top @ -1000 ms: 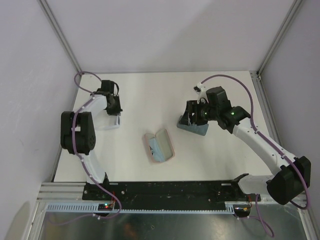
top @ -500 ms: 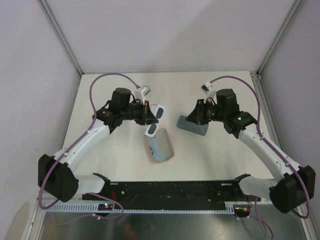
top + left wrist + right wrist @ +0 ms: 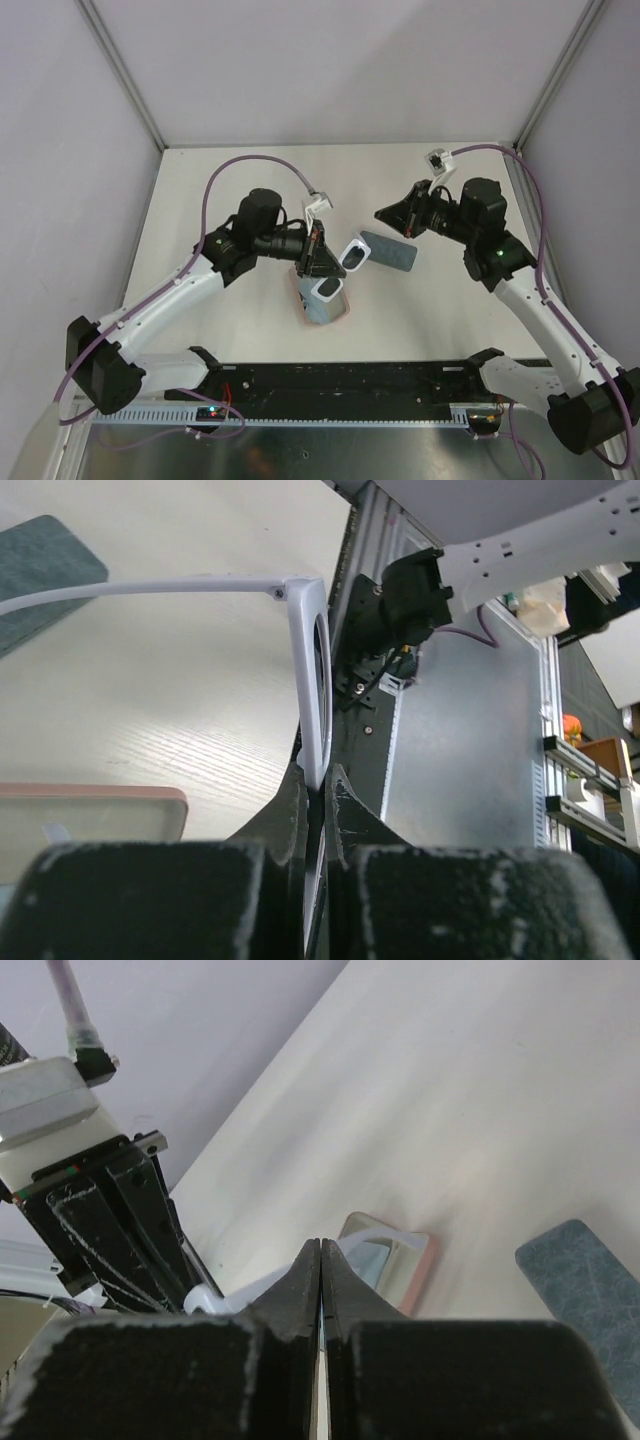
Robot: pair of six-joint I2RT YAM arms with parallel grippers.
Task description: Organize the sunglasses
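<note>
White-framed sunglasses (image 3: 352, 255) with dark lenses hang well above the open pink case (image 3: 298, 298) at the table's middle. My left gripper (image 3: 322, 265) is shut on their frame. In the left wrist view the white frame (image 3: 305, 650) stands edge-on between my left gripper's (image 3: 322, 778) fingertips, with one pale arm stretching left. My right gripper (image 3: 383, 214) is shut with nothing in it, raised above the far end of the closed grey-blue case (image 3: 392, 252). In the right wrist view its pressed-together fingers (image 3: 320, 1245) point toward the sunglasses (image 3: 235, 1292) and the pink case (image 3: 425, 1265).
A light blue cloth (image 3: 320, 306) lies inside the pink case. The grey-blue case (image 3: 590, 1290) lies flat to the right of it. Aluminium posts and the walls frame the table. The arm bases and a black rail run along the near edge.
My left arm swung from the left to the centre, carrying the white sunglasses over the pink case. My right gripper shut and lifted back off the grey-blue case.
</note>
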